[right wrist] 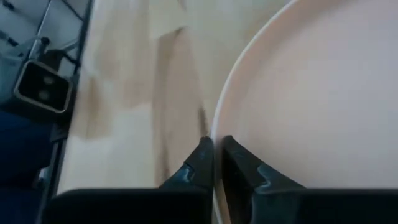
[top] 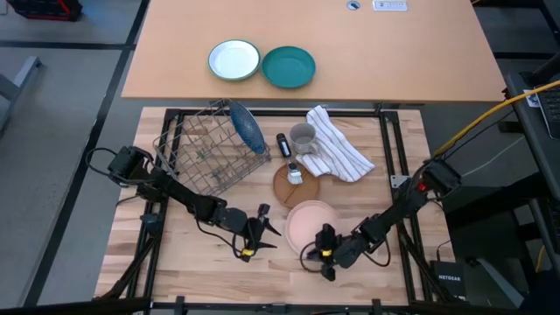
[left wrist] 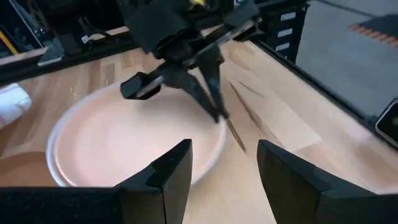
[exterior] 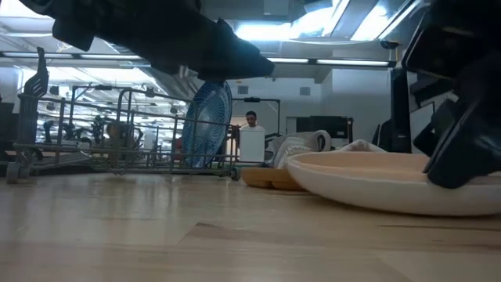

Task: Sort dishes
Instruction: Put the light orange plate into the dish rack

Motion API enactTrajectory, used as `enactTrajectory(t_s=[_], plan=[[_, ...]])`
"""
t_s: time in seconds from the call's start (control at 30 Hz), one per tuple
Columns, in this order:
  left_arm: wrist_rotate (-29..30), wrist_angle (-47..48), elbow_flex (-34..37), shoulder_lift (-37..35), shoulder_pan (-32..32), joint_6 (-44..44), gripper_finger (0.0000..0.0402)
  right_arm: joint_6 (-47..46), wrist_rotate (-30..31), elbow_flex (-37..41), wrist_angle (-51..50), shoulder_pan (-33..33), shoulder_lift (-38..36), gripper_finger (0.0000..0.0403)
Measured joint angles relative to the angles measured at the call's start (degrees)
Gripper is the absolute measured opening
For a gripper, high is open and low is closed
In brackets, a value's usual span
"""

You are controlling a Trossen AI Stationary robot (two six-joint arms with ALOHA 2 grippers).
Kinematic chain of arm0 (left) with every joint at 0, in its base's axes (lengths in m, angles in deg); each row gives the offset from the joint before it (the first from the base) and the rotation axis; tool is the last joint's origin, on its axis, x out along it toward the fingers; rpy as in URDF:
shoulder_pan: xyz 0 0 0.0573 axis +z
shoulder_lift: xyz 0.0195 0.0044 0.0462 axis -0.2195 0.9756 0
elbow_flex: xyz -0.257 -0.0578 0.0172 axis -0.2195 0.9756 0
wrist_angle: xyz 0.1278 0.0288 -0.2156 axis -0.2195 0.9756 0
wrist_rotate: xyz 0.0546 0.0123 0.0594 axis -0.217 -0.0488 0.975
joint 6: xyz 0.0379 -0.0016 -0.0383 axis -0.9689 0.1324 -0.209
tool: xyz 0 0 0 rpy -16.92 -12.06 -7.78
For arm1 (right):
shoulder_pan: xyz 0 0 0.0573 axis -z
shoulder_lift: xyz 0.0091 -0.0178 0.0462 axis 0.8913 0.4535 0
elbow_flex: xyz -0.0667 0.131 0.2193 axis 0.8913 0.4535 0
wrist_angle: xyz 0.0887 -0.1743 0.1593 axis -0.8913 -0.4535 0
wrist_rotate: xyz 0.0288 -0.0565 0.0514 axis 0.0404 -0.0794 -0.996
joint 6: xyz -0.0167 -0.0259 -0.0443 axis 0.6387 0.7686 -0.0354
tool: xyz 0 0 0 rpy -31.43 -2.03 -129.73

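Right end effector (top: 325,255) is at the near rim of the pink plate (top: 311,223), fingers (right wrist: 202,163) pinched on the rim edge — closed on the plate. Right wrist view shows the rim running between the two fingertips. In the low view the plate (exterior: 376,184) looks slightly tilted, but I can't tell whether it has left the tabletop (top: 184,254).

Left end effector (top: 255,238) is just beside the pink plate, on its left in the high view, jaws partly open with nothing between them. Left wrist view looks across the plate (left wrist: 124,143) at the right end effector (left wrist: 214,106) working the far rim.

Blue plate (top: 247,127) stands on edge in the wire rack (top: 206,149), at the rack's right end. Low view confirms it upright between the wires (exterior: 207,125).

Wooden plate (top: 289,185) lies flat on the tabletop, just behind the pink plate, touching or slightly overlapped by it; can't tell which. A small object (top: 295,175) sits on it.

Behind that: a grey mug (top: 303,137) on a striped cloth (top: 337,144), and a small dark item (top: 283,145) between mug and rack.

On the far tabletop (top: 394,61), well apart from the work area: a white plate with green rim (top: 234,60) and a teal plate (top: 288,67), just beside each other.

A person (exterior: 251,120) is visible in the room beyond, low view.
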Motion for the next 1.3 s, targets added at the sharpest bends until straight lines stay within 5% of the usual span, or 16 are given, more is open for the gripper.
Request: enactTrajectory(t_s=[0.6, 1.3], plan=[[0.22, -0.06, 0.01, 0.81, 0.04, -0.08, 0.0172, 6.51, -1.13, -7.50, -8.22, -0.41, 1.29, 0.0003], [-0.11, 0.09, 0.01, 0.81, -1.65, -3.77, 0.0172, 7.98, 4.55, -8.16, -7.30, -0.41, 1.34, 0.0004]])
